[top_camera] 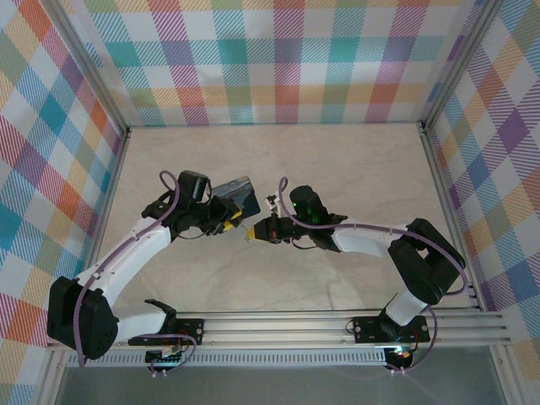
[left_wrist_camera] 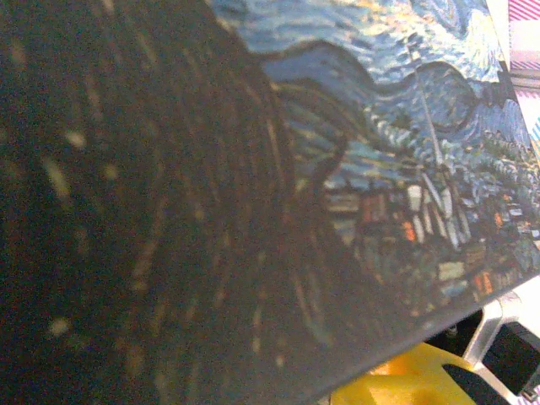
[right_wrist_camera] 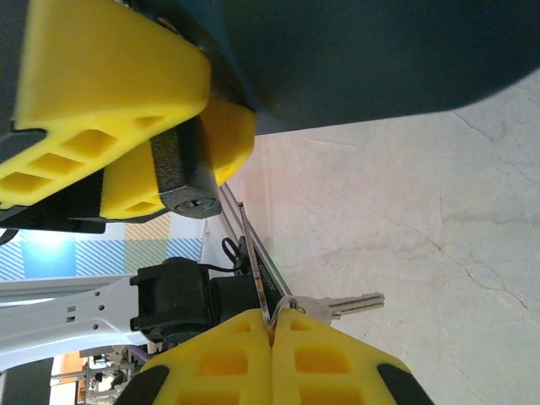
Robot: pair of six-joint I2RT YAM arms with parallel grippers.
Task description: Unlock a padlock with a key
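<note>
The task stood about halfway, by my reading. The left tool (top_camera: 226, 209) was clenched on the padlock (top_camera: 236, 194), holding it above the middle of the counter (top_camera: 337, 169), slightly nearer the left edge. A flat thing with a starry print filled most of the left wrist view. The right tool (right_wrist_camera: 272, 333) was clamped tight on the key (right_wrist_camera: 253, 253), whose thin blade rose edge-on toward the underside of the padlock, close by the left tool's yellow fingers (right_wrist_camera: 110, 93). A second key (right_wrist_camera: 354, 302) dangled from the same ring. Both things were thus in hand and brought near each other. The blade's tip did not look seated in any keyway (though the spot was too cramped to be sure). Inserting, turning and freeing the shackle seemed left to do.
</note>
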